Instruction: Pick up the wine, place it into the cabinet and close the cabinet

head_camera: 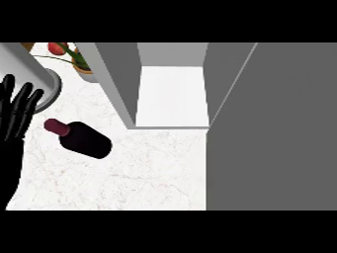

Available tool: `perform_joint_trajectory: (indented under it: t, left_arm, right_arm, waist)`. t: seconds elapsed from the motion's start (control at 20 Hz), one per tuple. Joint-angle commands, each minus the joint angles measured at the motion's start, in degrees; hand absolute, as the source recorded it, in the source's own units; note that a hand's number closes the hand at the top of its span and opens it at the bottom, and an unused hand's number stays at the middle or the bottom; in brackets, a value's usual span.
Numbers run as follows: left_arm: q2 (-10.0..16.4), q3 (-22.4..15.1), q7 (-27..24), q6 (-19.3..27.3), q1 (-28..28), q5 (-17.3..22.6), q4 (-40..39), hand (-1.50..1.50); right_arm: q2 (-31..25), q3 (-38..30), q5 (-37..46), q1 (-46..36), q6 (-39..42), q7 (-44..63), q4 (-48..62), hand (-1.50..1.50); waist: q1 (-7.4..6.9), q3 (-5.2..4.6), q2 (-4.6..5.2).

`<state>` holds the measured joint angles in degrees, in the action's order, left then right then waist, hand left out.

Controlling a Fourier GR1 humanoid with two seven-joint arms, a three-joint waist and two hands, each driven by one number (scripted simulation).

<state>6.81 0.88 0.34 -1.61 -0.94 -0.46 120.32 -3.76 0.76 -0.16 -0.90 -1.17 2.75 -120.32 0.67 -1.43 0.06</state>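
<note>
White marble bench (127,183), viewed steeply from above. Left hand (3,131) rests at the bench's left edge, fingers straight, spread and pointing up, holding nothing. The right hand is not in view.

Just beside the left hand, apart from it, is the wine bottle (85,140): dark body, dark red cap (56,126) angled toward the far-left corner. It appears to stand upright, not confirmed. Beyond it, the cabinet (171,94) stands open at the far edge, its white floor bare. The cabinet door (280,128) looks swung out along the right side. A potted plant (74,58) and a pale cylinder (43,84) occupy the far-left corner.

Assessment: pick-up not yet begun. Recommended: curl the fingers round the bottle's body below the neck, thumb opposite, lift straight, then carry it clear of the cabinet's near side wall (120,84).
</note>
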Motion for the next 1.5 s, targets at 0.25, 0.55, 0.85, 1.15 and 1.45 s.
perform_joint_trajectory:
  t: [0.25,0.55,0.85,1.15,1.45]
  left_arm:
    - [0.6,-2.5,2.2,-9.7,-16.6,13.0,-13.0,-1.50]
    - [-0.9,-2.7,18.3,-9.5,-13.6,25.7,-9.0,-1.50]
    - [-2.3,-6.5,29.8,-1.6,-13.4,25.6,4.0,-1.50]
    - [-3.1,-10.5,38.0,4.7,-11.6,23.5,14.4,-1.50]
    - [-1.7,-7.8,45.2,9.0,-16.3,24.5,18.0,-1.50]
  right_arm:
    - [0.0,2.8,-0.3,7.4,2.6,-2.6,-6.4,-1.50]
    - [-4.2,11.5,-10.0,14.6,13.1,5.8,-14.8,-1.50]
    - [-6.3,8.1,-15.3,18.3,13.6,11.1,-24.8,-1.50]
    - [-4.3,12.8,-10.2,16.4,9.5,16.9,-27.8,-1.50]
    - [-6.2,13.3,-12.5,20.9,10.2,18.8,-34.0,-1.50]
  waist:
    - [2.10,1.44,0.12]
    - [0.12,1.44,-0.33]
    - [-0.50,1.46,-0.28]
    - [-0.61,1.43,-0.28]
    - [-0.10,1.45,-0.50]
